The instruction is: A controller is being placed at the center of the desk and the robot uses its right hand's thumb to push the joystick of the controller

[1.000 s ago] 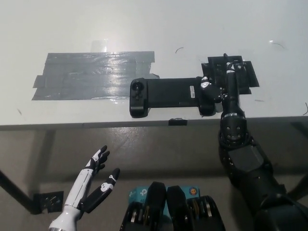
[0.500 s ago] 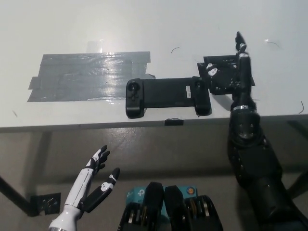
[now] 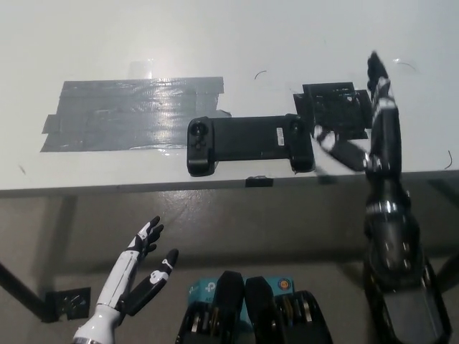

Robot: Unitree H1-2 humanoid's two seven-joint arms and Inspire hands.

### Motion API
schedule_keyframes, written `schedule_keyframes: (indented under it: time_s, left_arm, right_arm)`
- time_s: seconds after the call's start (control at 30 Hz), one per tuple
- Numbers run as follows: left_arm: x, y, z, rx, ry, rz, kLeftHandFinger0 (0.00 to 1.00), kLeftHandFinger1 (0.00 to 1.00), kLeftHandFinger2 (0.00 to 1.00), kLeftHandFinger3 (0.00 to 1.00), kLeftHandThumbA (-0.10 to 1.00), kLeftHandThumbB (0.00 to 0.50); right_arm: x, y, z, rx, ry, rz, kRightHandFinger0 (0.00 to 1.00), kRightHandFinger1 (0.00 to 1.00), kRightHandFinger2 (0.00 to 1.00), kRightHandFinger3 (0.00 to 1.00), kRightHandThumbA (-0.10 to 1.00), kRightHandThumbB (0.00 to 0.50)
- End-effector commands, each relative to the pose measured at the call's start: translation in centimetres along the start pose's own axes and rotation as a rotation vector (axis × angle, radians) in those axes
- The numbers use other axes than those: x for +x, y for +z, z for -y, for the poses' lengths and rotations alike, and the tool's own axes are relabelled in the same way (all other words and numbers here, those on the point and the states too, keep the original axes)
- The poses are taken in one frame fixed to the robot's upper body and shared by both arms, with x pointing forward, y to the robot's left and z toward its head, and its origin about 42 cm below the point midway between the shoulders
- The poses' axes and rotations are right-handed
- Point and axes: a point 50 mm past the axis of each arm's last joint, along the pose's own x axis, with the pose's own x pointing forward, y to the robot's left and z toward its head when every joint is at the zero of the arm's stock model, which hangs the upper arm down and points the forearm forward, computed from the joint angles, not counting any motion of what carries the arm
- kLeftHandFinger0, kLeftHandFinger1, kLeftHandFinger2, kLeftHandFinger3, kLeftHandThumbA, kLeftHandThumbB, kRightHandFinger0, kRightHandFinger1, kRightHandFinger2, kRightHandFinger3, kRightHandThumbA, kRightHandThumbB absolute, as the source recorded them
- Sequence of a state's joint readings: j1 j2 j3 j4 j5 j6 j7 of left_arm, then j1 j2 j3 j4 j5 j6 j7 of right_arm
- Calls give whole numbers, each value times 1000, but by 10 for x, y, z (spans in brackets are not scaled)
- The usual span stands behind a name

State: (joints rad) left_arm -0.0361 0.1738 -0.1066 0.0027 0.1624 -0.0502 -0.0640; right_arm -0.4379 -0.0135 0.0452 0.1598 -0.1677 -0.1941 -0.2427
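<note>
controller (image 3: 249,144) label unreadable, right hand (image 3: 373,136) open beside

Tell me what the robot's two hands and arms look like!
The left robot hand is white and slim, with black fingers patched with white. The right robot hand is all black, with small white marks on its fingers. Its arm is black too, thick and chunky, built from rounded blocks joined together.
</note>
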Motion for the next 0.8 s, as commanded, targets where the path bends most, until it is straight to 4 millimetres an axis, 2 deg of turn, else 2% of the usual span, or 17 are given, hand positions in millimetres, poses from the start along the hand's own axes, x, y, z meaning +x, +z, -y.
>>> schedule_keyframes:
  time_s: [0.0, 0.1, 0.13, 0.3, 0.43, 0.77]
  left_arm:
    - [5, 12, -3, 7, 5, 62, 1000, 1000, 1000, 1000, 679, 0]
    - [3, 10, -3, 10, 7, 59, 1000, 1000, 1000, 1000, 678, 0]
    - [2, 10, -2, 8, 8, 54, 1000, 1000, 1000, 1000, 679, 0]
    - [-2, 8, -1, -2, 17, 44, 1000, 1000, 1000, 1000, 682, 0]
    - [-3, 8, -1, -2, 19, 41, 1000, 1000, 1000, 1000, 689, 0]
    - [-3, 8, -3, -2, 14, 53, 1000, 1000, 1000, 1000, 664, 0]
  right_arm:
    - [-60, 21, 4, -52, 218, 45, 1000, 1000, 1000, 1000, 1000, 246]
    - [-85, 3, 2, -60, 261, -25, 1000, 1000, 1000, 1000, 1000, 251]
    - [-96, -7, 2, -70, 287, -51, 1000, 1000, 1000, 1000, 1000, 234]
    - [-110, -29, 4, -98, 323, -102, 1000, 1000, 1000, 1000, 961, 205]
    - [-114, -39, 8, -94, 331, -122, 1000, 1000, 1000, 1000, 928, 186]
    - [-115, -43, 3, -99, 345, -134, 1000, 1000, 1000, 1000, 888, 172]
